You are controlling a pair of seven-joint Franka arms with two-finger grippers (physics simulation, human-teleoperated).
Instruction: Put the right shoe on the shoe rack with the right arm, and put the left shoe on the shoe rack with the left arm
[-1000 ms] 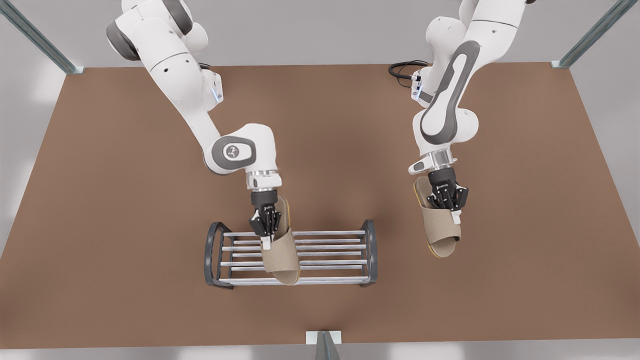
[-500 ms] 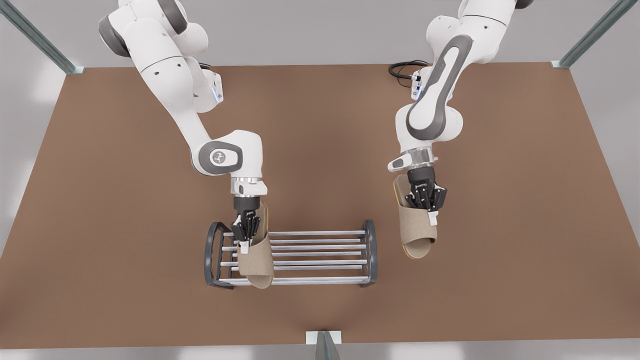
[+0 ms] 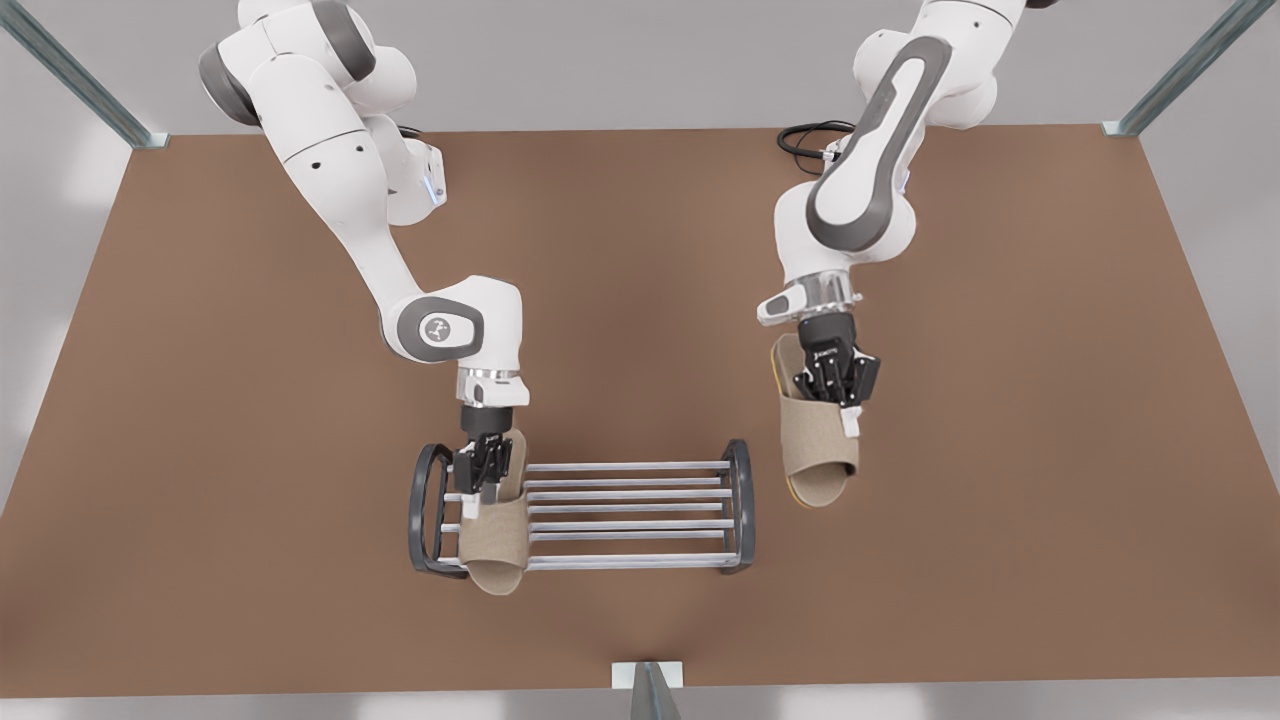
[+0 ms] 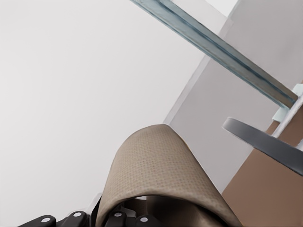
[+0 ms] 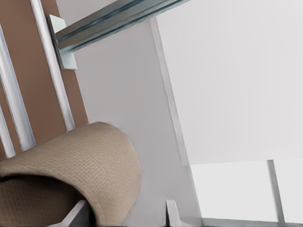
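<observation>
Item: progress, 1 of 2 shoes released.
- Right end effector (image 3: 487,470) is open around right shoe (image 3: 495,548) on end of shoe rack (image 3: 640,522), near surface (image 3: 250,400) edge closest to front camera; resting on rods.
- Left end effector (image 3: 835,385) grips left shoe (image 3: 818,452) just beside rack's other end.
- Remaining: back right end effector away, 2nd placement.

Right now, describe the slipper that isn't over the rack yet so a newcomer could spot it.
On the brown table, find the shoe rack with silver rods. Just past its dark end frame on the front view's right, the left gripper grips a tan slipper. Its twin slipper lies across the rods, let go by the open right gripper; this one is over bare table.
</observation>
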